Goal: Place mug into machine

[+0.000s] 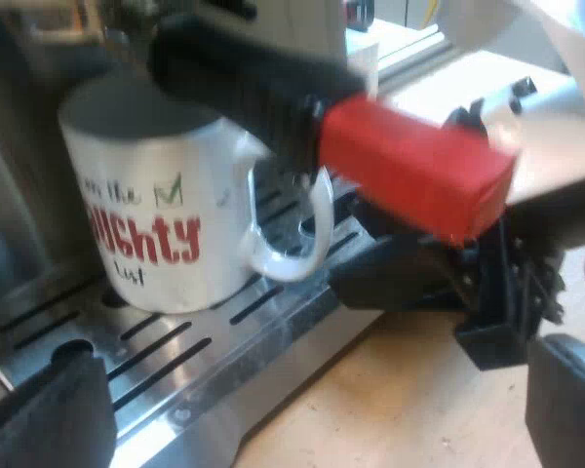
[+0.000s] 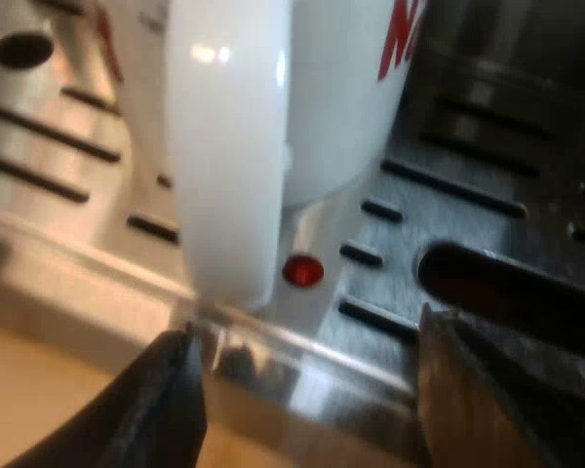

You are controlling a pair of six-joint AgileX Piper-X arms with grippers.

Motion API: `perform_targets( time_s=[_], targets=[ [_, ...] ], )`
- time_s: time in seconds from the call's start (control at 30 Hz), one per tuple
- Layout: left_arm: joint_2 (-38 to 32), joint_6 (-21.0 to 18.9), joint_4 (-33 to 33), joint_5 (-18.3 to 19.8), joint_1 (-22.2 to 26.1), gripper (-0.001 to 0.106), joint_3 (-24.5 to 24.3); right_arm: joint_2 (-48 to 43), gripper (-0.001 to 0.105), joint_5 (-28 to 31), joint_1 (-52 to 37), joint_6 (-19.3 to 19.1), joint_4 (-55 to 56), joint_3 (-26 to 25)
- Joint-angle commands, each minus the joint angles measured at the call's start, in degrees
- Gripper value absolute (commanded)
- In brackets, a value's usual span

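My left end effector hangs released, spread wide, over the pale wooden surface at the edge of the slotted steel drip tray. My right end effector is also released, its black fingers apart just beside the handle of the white ceramic mug with red lettering. The mug stands on that tray beneath the dark, red-ended holder handle.
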Motion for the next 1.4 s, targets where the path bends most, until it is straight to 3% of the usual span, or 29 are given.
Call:
perform_targets(
  time_s=[0.03,0.3,0.63,0.7,0.8,0.9,1.17,1.4],
  targets=[
    [-2.6,-0.1,3.9,0.1,-0.2,0.087,-2.0,-2.6,0.052,0.2,0.7,-0.5,2.3,0.6],
    [-8.6,-0.1,13.4,0.1,-0.2,0.087,-7.5,-11.0,0.052,2.8,6.0,-0.5,5.2,2.9],
    [-9.8,-0.1,20.8,0.1,-0.2,0.087,-15.6,-19.5,0.052,3.1,10.0,-0.3,8.8,2.9],
    [-9.8,-0.1,21.5,0.1,-0.2,0.087,-17.5,-21.6,0.048,3.1,10.4,-0.3,8.8,2.9],
    [-9.9,-0.1,21.5,0.1,-0.2,0.087,-18.8,-25.9,0.02,3.1,11.5,-0.3,8.8,2.9],
    [-9.9,-0.1,21.3,0.2,-0.2,0.087,-19.2,-27.6,0.0,3.0,11.9,-0.3,7.5,2.9],
    [-9.9,-0.1,20.3,0.2,-0.2,0.087,-19.2,-26.1,0.0,4.8,11.9,-0.5,-1.8,2.4],
    [-9.9,-0.6,20.1,0.2,-0.2,0.087,-19.8,-20.4,0.0,8.7,11.9,-4.8,-8.6,-0.5]
  ],
)
